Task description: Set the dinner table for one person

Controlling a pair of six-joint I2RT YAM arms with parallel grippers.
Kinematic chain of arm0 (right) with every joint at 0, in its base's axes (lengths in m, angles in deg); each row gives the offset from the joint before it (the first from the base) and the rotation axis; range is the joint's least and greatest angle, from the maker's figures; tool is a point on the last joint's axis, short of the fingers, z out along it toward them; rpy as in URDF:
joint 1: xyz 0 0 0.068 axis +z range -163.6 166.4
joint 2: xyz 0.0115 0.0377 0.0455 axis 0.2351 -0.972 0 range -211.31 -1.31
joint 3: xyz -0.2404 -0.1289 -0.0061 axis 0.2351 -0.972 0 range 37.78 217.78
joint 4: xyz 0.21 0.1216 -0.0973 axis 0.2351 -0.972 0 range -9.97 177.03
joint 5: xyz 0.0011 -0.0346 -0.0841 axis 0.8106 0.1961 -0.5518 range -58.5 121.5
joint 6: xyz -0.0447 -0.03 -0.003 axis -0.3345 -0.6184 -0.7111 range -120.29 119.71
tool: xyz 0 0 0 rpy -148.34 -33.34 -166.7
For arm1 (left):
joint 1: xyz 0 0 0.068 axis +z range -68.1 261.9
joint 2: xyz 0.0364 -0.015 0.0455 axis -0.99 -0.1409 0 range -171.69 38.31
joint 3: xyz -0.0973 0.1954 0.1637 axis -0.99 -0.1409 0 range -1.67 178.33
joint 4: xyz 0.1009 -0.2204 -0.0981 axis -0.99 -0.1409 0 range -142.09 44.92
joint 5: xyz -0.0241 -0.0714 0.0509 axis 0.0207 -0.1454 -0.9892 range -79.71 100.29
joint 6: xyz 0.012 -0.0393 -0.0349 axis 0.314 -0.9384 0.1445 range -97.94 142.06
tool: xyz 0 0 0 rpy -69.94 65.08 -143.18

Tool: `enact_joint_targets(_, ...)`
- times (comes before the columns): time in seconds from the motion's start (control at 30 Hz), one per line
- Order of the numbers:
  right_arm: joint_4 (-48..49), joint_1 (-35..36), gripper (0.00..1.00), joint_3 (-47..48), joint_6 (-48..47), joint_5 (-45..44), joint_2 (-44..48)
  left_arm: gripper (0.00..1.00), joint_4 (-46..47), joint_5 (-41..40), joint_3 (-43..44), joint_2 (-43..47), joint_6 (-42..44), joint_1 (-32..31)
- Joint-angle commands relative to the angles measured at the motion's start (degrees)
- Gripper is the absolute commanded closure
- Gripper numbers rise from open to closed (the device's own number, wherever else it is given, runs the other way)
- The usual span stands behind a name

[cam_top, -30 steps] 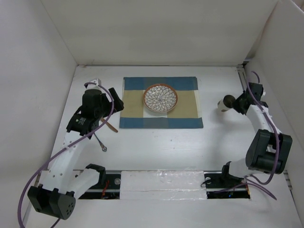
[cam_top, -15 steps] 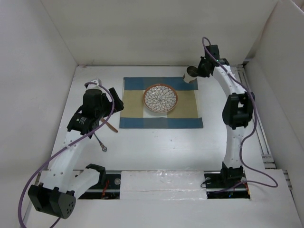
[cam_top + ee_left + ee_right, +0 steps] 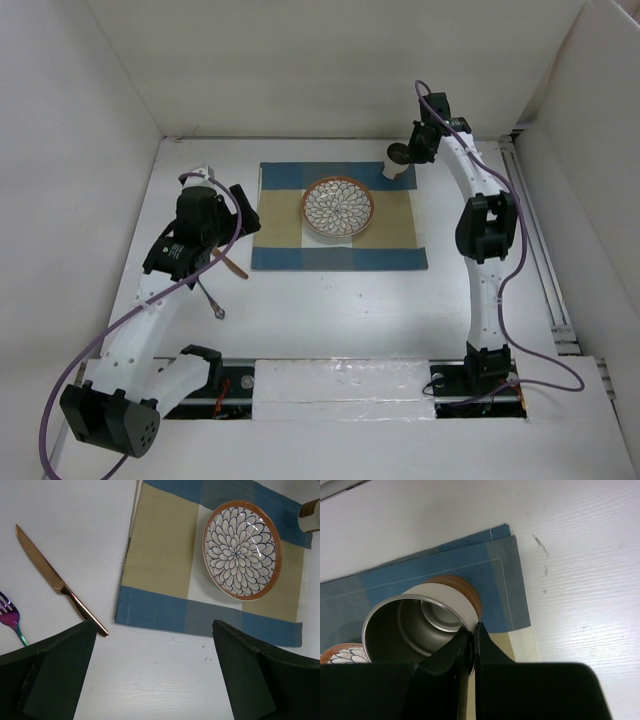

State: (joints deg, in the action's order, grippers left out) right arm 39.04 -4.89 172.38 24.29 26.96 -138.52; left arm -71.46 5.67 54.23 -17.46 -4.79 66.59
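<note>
A: Top view first. Which claw for the cup?

B: Belongs to the right gripper (image 3: pixel 410 152), stretched to upper centre-right and pinched on the cup (image 3: pixel 396 158). Hangs over the upper right corner of the placemat (image 3: pixel 290 225), just beyond the plate (image 3: pixel 338 207). Cannot tell contact with the placemat from here.

A: And the other side?

B: Puts the left gripper (image 3: pixel 222 205) at mid-left over the dinner table (image 3: pixel 330 310), near the knife (image 3: pixel 232 264) and fork (image 3: pixel 210 298). Both off the placemat's left edge, well apart from the cup.

A: Left wrist view?

B: Shows fingers (image 3: pixel 50 675) spread wide, nothing between. Knife axis from upper left to lower centre; fork beside it at the left edge. Cup barely in frame, upper right.

A: Right wrist view?

B: Confirms the pinch on the rim wall, one finger inside, one outside, mouth toward the camera. Blue placemat corner beneath, bare white to the right. Judged: set-down straight under, room enough on that corner; only risk the plate rim at lower left.
</note>
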Motion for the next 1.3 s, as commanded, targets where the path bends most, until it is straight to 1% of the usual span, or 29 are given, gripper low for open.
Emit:
enact_joint_targets(0.0,0.9,0.0,1.00,0.7,-0.6,-0.9,0.4,0.00,1.3,0.3,-0.3,0.3,0.7,-0.1)
enact_joint_targets(0.27,1.4,0.0,1.00,0.0,-1.1,-0.4,-1.8,0.00,1.3,0.3,-0.3,0.3,0.7,-0.1)
enact_joint_targets(0.37,1.4,0.0,0.98,0.0,-1.1,-0.4,-2.5,0.00,1.3,0.3,-0.3,0.3,0.7,-0.1)
enact_joint_targets(0.4,1.4,0.0,0.96,0.0,-1.1,-0.4,-2.5,0.00,1.3,0.3,-0.3,0.3,0.7,-0.1)
enact_joint_targets(0.53,1.4,0.0,0.80,0.0,-1.1,-0.4,-2.5,0.00,1.3,0.3,-0.3,0.3,0.7,-0.1)
enact_joint_targets(0.57,2.0,0.0,0.69,0.0,-1.1,0.2,-2.5,0.00,1.3,0.3,-0.3,0.3,0.7,-0.1)
enact_joint_targets(0.63,2.5,0.0,0.62,-0.7,-1.1,0.9,-1.7,0.00,1.3,0.3,-0.3,0.3,0.7,-0.1)
enact_joint_targets(0.67,3.3,0.0,0.56,-1.5,-1.1,1.7,-0.1,0.00,1.3,0.3,-0.3,0.3,0.7,-0.1)
enact_joint_targets(0.77,3.9,0.0,0.45,-1.5,-1.1,2.2,2.7,0.00,1.3,0.8,-0.3,0.3,0.7,-0.1)
enact_joint_targets(0.8,3.9,0.0,0.39,-1.5,-1.1,2.3,3.7,0.00,1.3,0.8,-0.3,0.3,0.7,-0.1)
enact_joint_targets(0.87,3.9,-0.5,0.36,-1.5,-1.1,2.3,5.7,0.00,1.3,0.8,-0.3,0.3,0.7,-0.1)
enact_joint_targets(0.9,3.9,-0.5,0.22,-1.5,-1.1,2.3,8.1,0.00,1.3,0.8,-0.3,0.3,0.7,-0.1)
enact_joint_targets(0.93,3.9,-0.5,0.20,-1.5,-1.1,2.3,9.3,0.00,1.3,0.3,-0.3,0.3,0.7,-0.1)
enact_joint_targets(0.97,3.9,-0.5,0.07,-1.5,-1.1,1.7,10.6,0.00,1.3,0.3,-0.3,0.3,0.7,-0.1)
enact_joint_targets(1.0,3.9,-1.2,0.02,-2.9,-1.1,1.7,13.3,0.00,1.3,-0.2,-0.3,0.3,0.7,-0.1)
enact_joint_targets(1.03,3.9,-1.2,0.00,-3.8,-1.1,0.9,14.9,0.00,1.3,-0.2,-0.3,0.3,0.7,-0.1)
enact_joint_targets(1.1,3.9,-1.2,0.00,-6.7,-1.1,-0.7,18.5,0.00,1.3,-0.8,-0.3,0.3,0.2,-0.1)
enact_joint_targets(1.13,4.7,-1.2,0.00,-12.2,-1.1,-1.6,23.3,0.00,1.3,-1.6,-0.3,0.3,0.2,-0.1)
enact_joint_targets(1.2,11.0,0.3,0.00,-20.0,-1.1,-4.2,29.1,0.00,0.6,-4.2,-0.3,0.3,-1.2,-0.1)
enact_joint_targets(1.23,13.2,2.0,0.00,-27.8,-1.1,-4.9,34.6,0.00,-0.3,-5.6,0.3,-0.3,-1.7,-0.1)
enact_joint_targets(1.27,15.1,2.8,0.00,-31.2,-1.6,-5.0,37.1,0.00,-1.4,-8.2,0.3,-0.3,-2.4,-0.1)
